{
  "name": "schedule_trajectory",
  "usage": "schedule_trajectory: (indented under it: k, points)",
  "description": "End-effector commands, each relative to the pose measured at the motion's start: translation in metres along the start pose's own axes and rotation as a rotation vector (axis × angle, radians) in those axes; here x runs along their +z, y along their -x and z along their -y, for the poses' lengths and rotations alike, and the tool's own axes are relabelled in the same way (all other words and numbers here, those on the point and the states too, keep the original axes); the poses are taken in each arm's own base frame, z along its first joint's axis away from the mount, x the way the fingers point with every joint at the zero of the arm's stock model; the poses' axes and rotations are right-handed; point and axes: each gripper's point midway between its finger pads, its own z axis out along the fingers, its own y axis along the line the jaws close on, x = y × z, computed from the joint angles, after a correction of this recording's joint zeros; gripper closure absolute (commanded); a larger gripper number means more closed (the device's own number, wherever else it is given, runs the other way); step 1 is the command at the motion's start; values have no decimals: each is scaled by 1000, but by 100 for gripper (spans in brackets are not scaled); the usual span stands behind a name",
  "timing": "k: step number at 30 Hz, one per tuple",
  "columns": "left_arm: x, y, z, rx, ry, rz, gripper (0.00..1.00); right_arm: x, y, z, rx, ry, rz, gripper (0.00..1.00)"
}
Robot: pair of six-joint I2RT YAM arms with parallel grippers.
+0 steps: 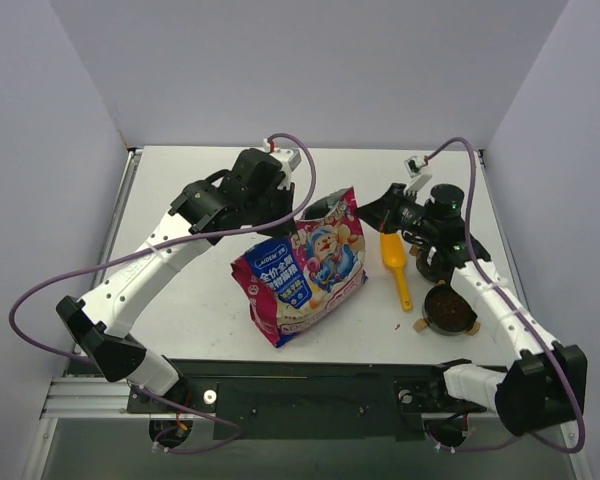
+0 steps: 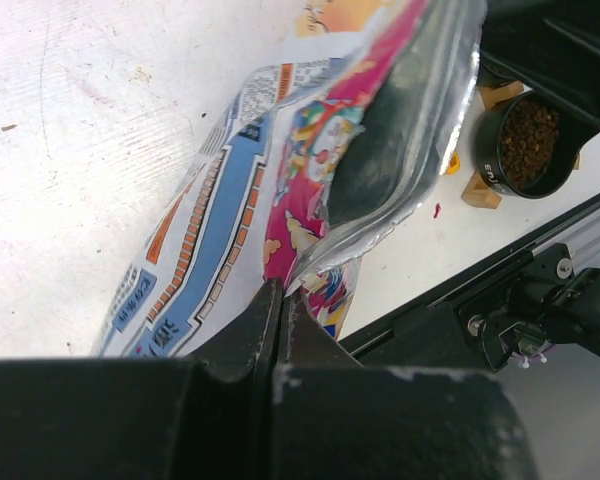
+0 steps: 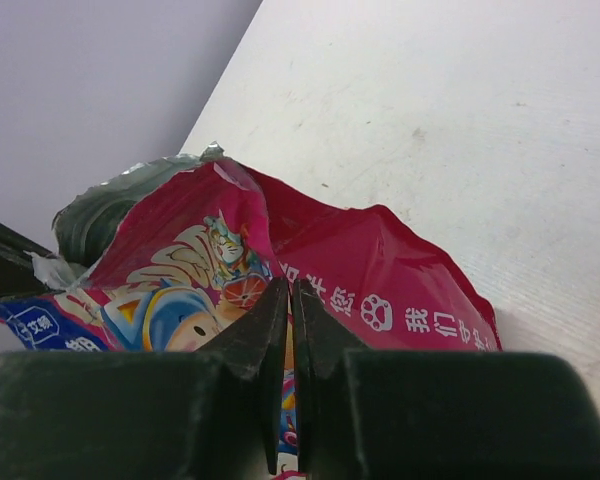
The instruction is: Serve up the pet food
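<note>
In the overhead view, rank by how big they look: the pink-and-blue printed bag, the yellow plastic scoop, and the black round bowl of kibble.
1. Pink-and-blue printed bag, clearly largest.
2-3. Black round bowl and yellow plastic scoop look close: scoop longer, bowl broader; I won't rank them.

Bag [image 3: 380, 265] — reads "我们" beside pawprint.

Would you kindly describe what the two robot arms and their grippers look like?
The left arm and right arm have white tubular links and black joint housings. A thin purple cable loops along each. The left gripper and right gripper are matte black, with two flat tapering fingers each. No markings are legible.
</note>
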Motion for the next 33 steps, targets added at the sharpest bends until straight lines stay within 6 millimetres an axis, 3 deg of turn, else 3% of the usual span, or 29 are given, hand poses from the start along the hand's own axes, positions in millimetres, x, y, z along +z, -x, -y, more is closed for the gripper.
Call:
schedule_trajectory:
  k: [1, 4, 6, 9, 11, 13, 14, 15, 16, 19, 21, 25, 28, 33]
  points:
    - [-15, 48, -6, 13, -8, 165, 100, -41, 30, -22, 13, -54, 213, 100]
    - [-12, 54, 14, 59, -126, 178, 100, -73, 16, -28, -5, -105, 231, 100]
    - [-12, 59, 24, 69, -179, 193, 100, -88, 5, -22, -18, -160, 221, 100]
    - [-11, 62, 35, 85, -235, 198, 100, -102, -20, -9, -38, -238, 128, 100]
    - [-12, 60, 37, 119, -251, 194, 100, -108, -35, -15, -126, -211, 23, 100]
    - [-16, 54, 37, 155, -260, 182, 100, -112, -45, -14, -155, -217, -76, 63]
    - [-24, 52, 40, 172, -284, 187, 100, -110, -48, -9, -146, -234, -110, 20]
    - [-21, 45, 38, 188, -289, 172, 100, -110, -44, -11, -161, -234, -125, 3]
    - [-29, 44, 39, 195, -308, 188, 100, -104, -49, -12, -154, -202, -171, 3]
    - [-28, 32, 36, 178, -320, 199, 100, -87, -40, -35, -236, -17, -199, 2]
    - [-37, 31, 39, 158, -354, 226, 100, -78, -38, -38, -292, 42, -236, 3]
    - [-35, 29, 33, 96, -316, 226, 100, -67, -35, -33, -386, 56, -336, 2]
    - [-38, 31, 31, 71, -298, 221, 100, -77, -28, -20, -593, -146, -428, 0]
    - [-48, 32, 40, 57, -343, 217, 100, -91, -5, -31, -689, -196, -368, 0]
